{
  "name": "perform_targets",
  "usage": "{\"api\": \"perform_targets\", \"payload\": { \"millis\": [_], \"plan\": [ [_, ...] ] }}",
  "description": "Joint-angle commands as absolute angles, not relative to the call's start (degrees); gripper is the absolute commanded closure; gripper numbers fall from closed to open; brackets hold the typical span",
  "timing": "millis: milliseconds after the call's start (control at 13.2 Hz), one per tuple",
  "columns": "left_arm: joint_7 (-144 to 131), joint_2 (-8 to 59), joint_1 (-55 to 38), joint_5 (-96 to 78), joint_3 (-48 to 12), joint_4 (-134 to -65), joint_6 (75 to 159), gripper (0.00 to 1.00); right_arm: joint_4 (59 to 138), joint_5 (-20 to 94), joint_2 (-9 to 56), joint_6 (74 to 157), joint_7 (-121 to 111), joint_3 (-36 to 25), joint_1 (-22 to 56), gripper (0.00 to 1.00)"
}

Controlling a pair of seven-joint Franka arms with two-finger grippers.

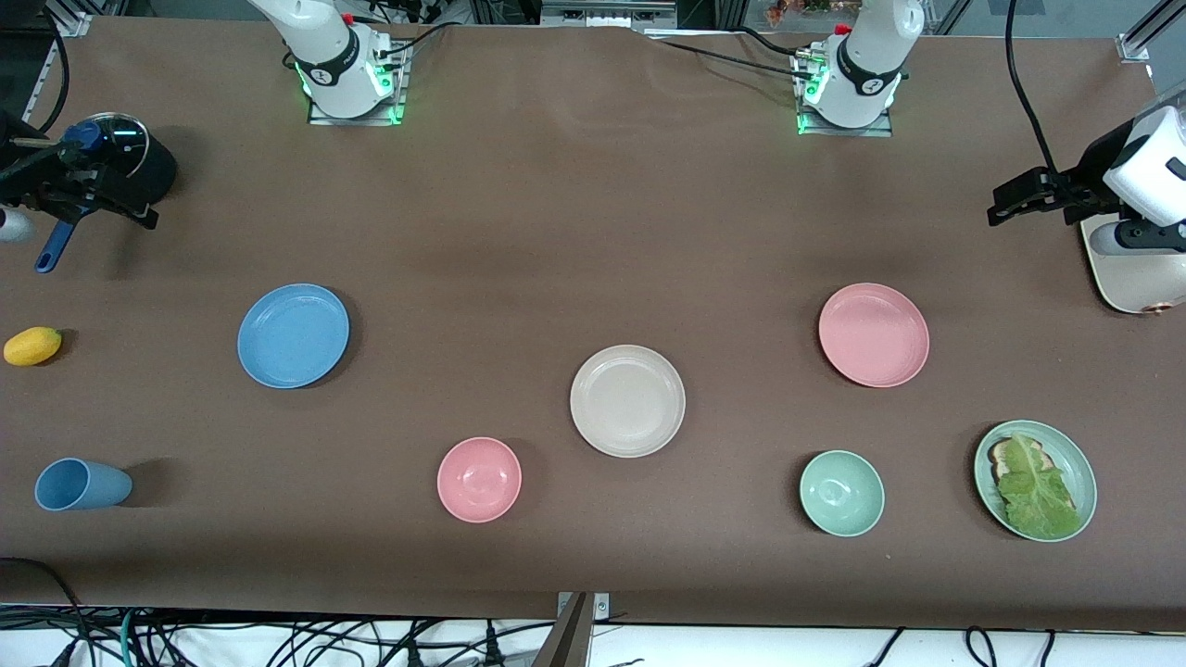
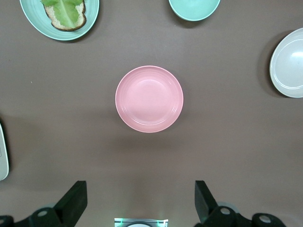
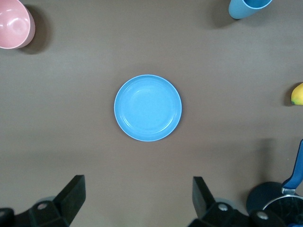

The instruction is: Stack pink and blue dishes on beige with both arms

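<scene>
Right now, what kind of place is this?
Likely a robotics lab bench set up as a dining table: brown table with clamped arm bases, cable tangles along its edge, and a pink plate and blue plate laid out.

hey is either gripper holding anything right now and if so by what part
Nothing is held. The left gripper is open above the pink plate; the right gripper is open above the blue plate.

A small pink bowl (image 1: 479, 479) and a green bowl (image 1: 841, 493) sit near the front camera. A blue cup (image 1: 82, 484) stands upright. A yellow lemon (image 1: 32, 346) sits farther back.
</scene>
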State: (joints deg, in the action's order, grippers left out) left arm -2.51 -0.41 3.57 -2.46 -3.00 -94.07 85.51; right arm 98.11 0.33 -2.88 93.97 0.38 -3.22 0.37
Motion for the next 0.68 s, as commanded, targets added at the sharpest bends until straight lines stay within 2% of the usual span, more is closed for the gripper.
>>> {"api": "perform_targets", "payload": {
  "millis": [0, 606],
  "plan": [
    [-0.97, -1.14, 3.87, -1.76, -3.16, -94.66, 86.13, 0.00, 96.68, 1.23, -2.37, 93.08, 0.70, -2.81, -0.26, 0.00],
    [-2.02, 2.37, 3.69, -2.11, -3.16, -92.29, 85.78, 0.00, 96.68, 1.23, -2.37, 93.08, 0.70, -2.81, -0.26, 0.00]
  ]
}}
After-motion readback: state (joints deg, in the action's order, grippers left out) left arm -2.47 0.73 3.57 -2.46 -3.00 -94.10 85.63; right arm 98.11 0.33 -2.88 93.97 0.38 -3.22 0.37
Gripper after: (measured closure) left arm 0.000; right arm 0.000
